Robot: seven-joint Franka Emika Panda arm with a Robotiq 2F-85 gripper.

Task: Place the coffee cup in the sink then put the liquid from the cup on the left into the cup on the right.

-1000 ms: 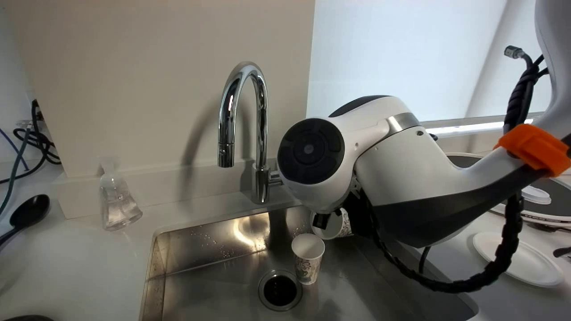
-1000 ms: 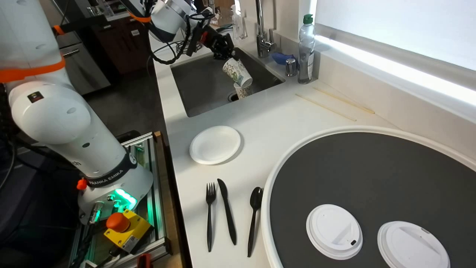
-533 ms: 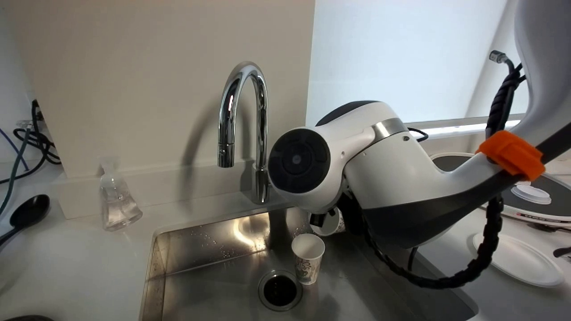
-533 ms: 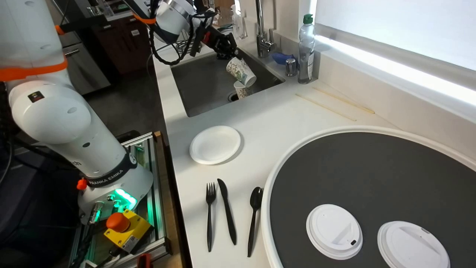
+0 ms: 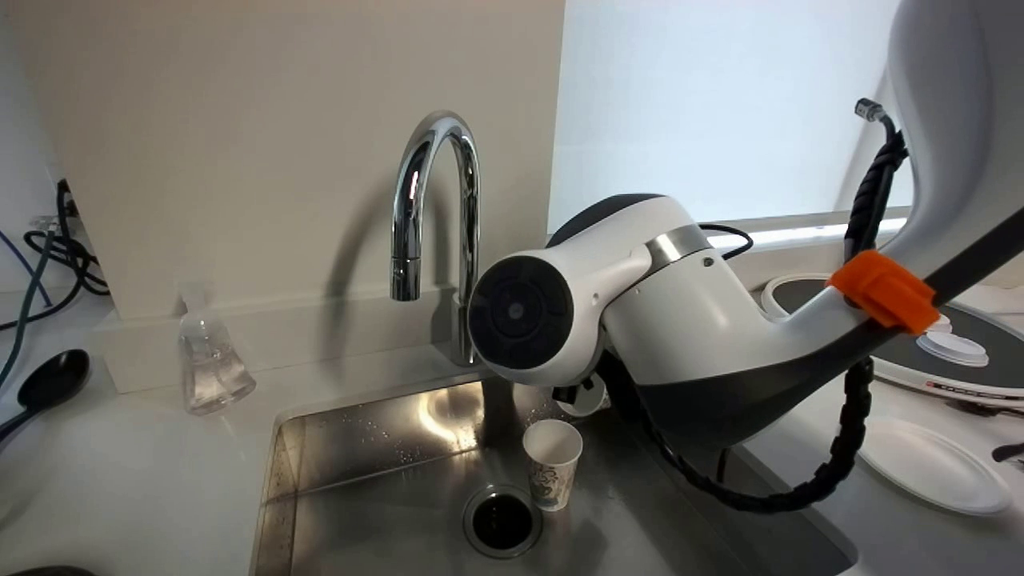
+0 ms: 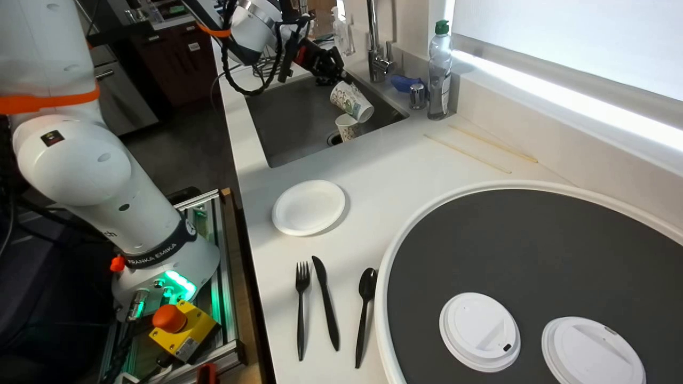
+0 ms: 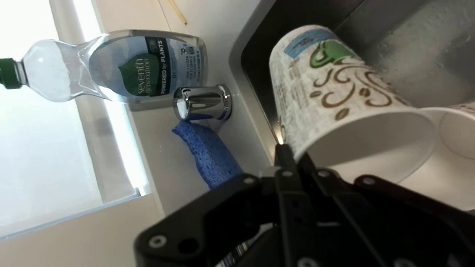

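Observation:
My gripper [image 7: 293, 157] is shut on the rim of a white paper coffee cup [image 7: 326, 81] with a brown swirl print. In an exterior view this cup [image 6: 351, 101] hangs tilted over the sink [image 6: 288, 122], its mouth facing sideways and downward. No liquid shows on its visible inner wall. A second patterned cup [image 5: 552, 468] stands upright on the sink floor beside the round drain [image 5: 502, 520]. Its inside looks white where visible. In the wrist view this second cup [image 7: 454, 167] is partly behind the held cup's mouth. The arm partly hides the held cup [image 5: 590, 400] in an exterior view.
A tall chrome tap [image 5: 436, 160] rises behind the sink. A soap bottle [image 6: 439, 74], a chrome cap [image 6: 417, 96] and a blue sponge [image 7: 207, 152] stand by the sink's corner. A plate [image 6: 308, 207], black cutlery [image 6: 326, 304] and a round tray [image 6: 382, 309] with lids lie on the counter.
The arm has moved toward the tap side, carrying the held cup, still tilted, away from the standing cup. More of the standing cup now shows. The standing cup has not moved.

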